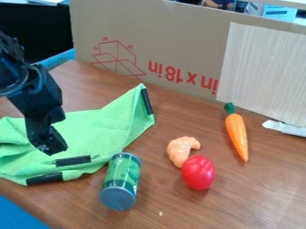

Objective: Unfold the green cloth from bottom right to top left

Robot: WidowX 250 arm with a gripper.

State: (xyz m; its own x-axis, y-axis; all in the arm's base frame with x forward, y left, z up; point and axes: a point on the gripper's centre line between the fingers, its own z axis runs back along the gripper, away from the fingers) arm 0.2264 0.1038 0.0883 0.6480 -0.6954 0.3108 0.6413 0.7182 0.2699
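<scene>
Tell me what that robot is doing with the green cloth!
The robot's gripper is over the green cloth, which it is meant to unfold. I can't tell if they touch. The cloth is rumpled and not spread flat. A can lies next to it, and a toy carrot lies farther to the picture's right.

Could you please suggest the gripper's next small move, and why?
I would probably ease the gripper right and down to the green cloth's lower edge, left of the green can: two black strips lie one above the other there, suggesting a folded layer, and the gripper is over the cloth's left part.
</scene>
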